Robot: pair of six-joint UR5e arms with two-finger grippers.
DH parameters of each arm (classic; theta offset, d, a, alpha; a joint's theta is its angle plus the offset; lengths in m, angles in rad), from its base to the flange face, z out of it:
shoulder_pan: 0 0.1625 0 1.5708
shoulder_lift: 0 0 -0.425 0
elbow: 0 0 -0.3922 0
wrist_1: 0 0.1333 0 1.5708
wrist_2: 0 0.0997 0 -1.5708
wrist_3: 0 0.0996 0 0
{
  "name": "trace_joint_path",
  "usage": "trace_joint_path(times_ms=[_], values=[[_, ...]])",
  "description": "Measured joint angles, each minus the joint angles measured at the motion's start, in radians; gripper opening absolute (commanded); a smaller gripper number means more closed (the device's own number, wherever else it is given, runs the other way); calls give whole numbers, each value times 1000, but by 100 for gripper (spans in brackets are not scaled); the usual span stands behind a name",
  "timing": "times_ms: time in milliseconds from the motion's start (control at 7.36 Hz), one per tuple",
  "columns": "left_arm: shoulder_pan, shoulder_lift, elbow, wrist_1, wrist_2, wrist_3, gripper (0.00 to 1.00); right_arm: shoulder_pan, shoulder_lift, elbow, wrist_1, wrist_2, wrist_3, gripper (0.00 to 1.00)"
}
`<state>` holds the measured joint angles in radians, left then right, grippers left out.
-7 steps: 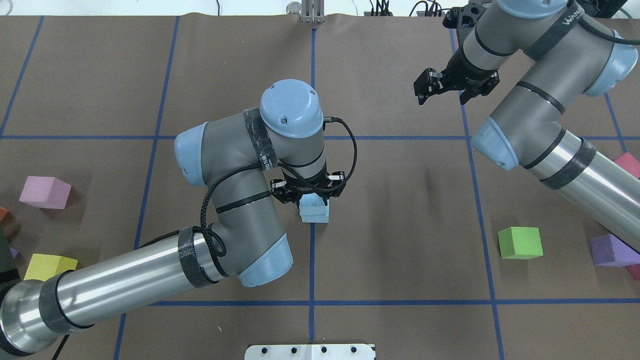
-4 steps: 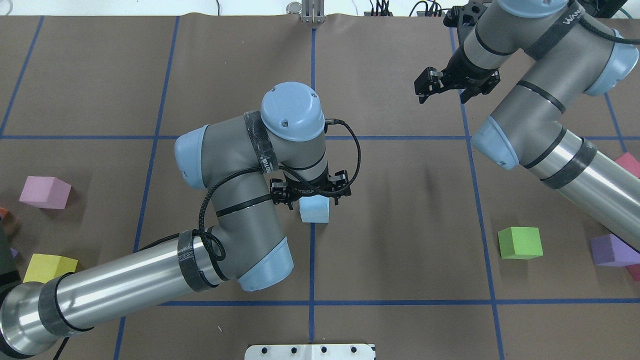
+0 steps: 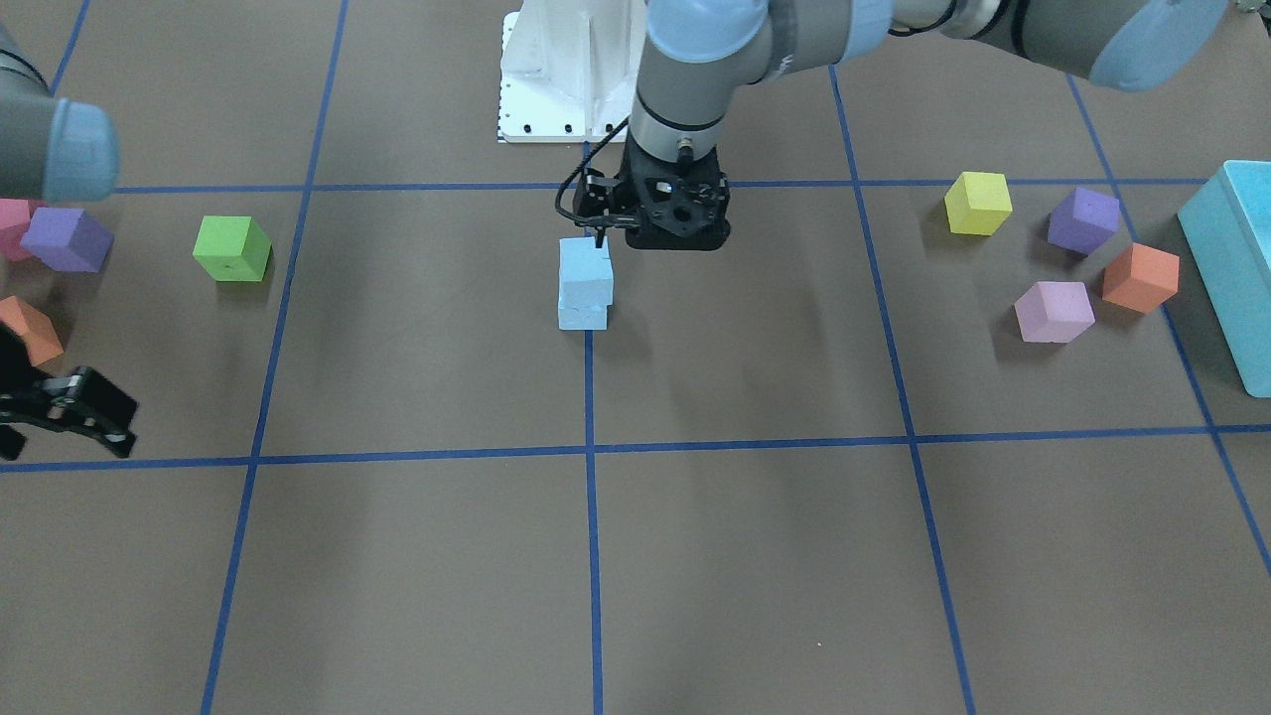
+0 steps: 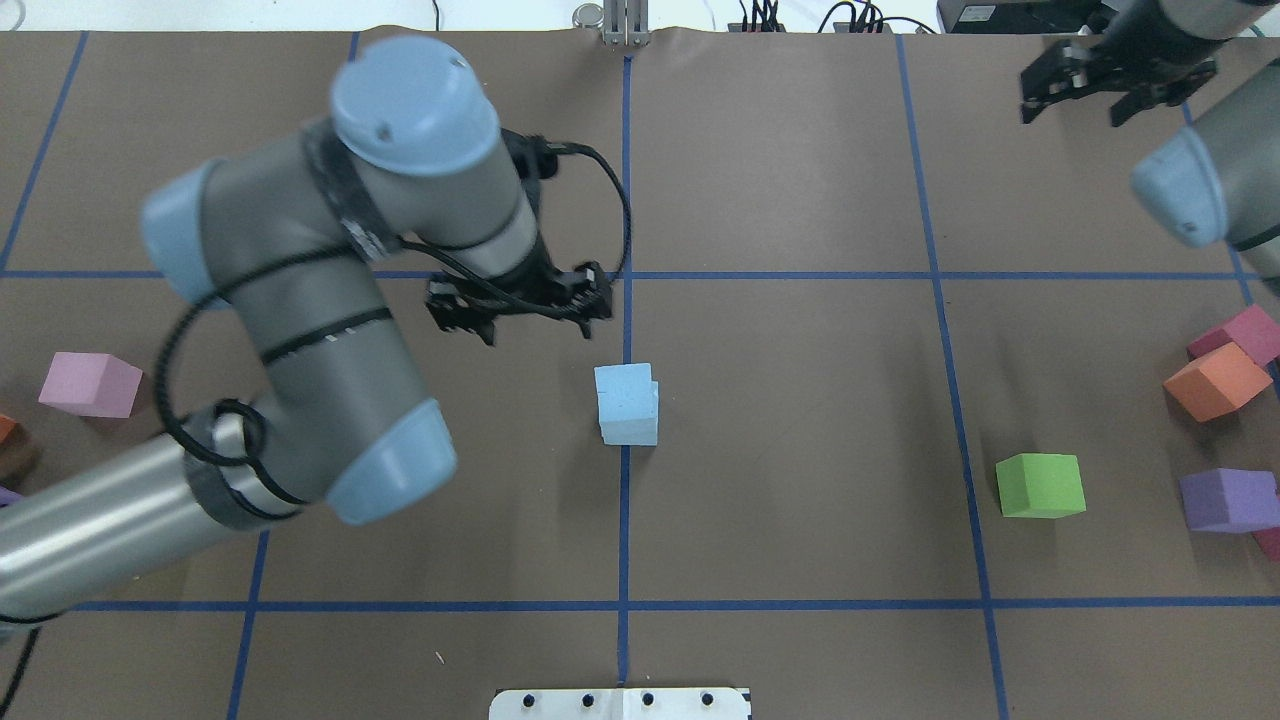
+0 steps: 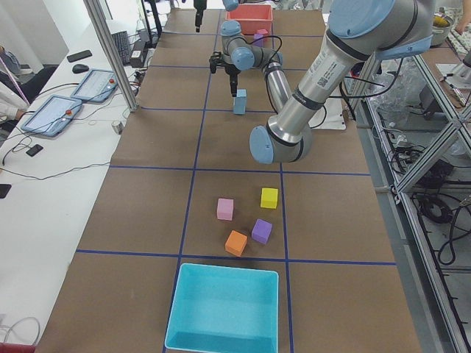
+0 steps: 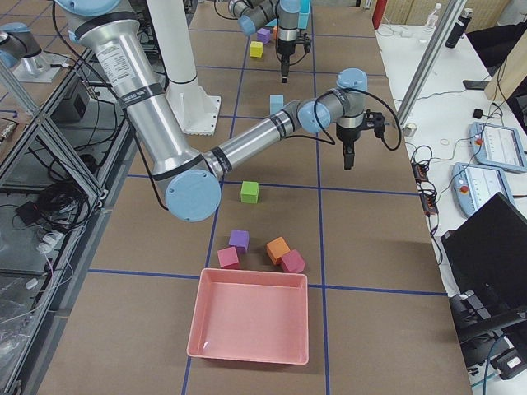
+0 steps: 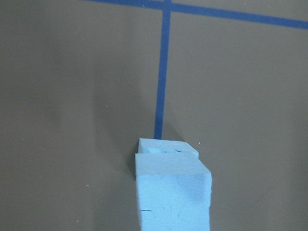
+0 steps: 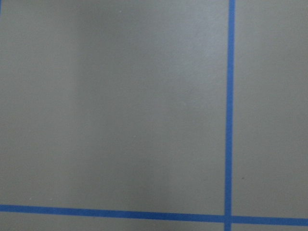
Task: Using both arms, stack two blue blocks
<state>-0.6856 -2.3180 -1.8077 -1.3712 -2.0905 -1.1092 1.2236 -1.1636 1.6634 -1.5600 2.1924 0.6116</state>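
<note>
The two pale blue blocks stand stacked on the centre blue line, the upper block (image 4: 624, 390) slightly askew on the lower one (image 4: 632, 434). The stack also shows in the front view (image 3: 585, 283) and low in the left wrist view (image 7: 173, 192). My left gripper (image 4: 537, 322) is open and empty, raised above the table, up and to the left of the stack and not touching it. My right gripper (image 4: 1072, 112) is open and empty, at the far right corner of the table.
A green cube (image 4: 1040, 486), a purple cube (image 4: 1225, 500), an orange cube (image 4: 1215, 382) and a maroon cube (image 4: 1245, 333) lie at the right. A pink cube (image 4: 90, 384) lies at the left. A turquoise bin (image 3: 1236, 268) and a pink bin (image 6: 251, 317) stand at the table's ends.
My left gripper let go of the upper blue block, rose and drew back up and to the left. My right arm pulled away toward the far right corner. The stack stayed put.
</note>
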Motion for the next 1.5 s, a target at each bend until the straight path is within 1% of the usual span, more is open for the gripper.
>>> trace_joint_path(times_ms=[272, 408, 544, 680, 951, 1223, 1495], values=[[-239, 173, -61, 28, -134, 329, 99, 133, -149, 29, -20, 41, -247, 100], [-363, 286, -68, 29, -201, 526, 99, 191, -223, 50, -21, 73, -332, 100], [-472, 398, -67, 29, -251, 702, 99, 234, -289, 77, -21, 103, -370, 100], [-546, 492, -64, 28, -278, 824, 99, 258, -337, 103, -22, 118, -383, 100], [-608, 646, -55, 13, -293, 953, 99, 272, -381, 125, -22, 126, -389, 100], [-626, 786, -45, -87, -294, 1013, 99, 273, -389, 129, -22, 127, -389, 100], [-639, 854, -12, -193, -294, 1060, 99, 274, -390, 132, -22, 127, -389, 100]])
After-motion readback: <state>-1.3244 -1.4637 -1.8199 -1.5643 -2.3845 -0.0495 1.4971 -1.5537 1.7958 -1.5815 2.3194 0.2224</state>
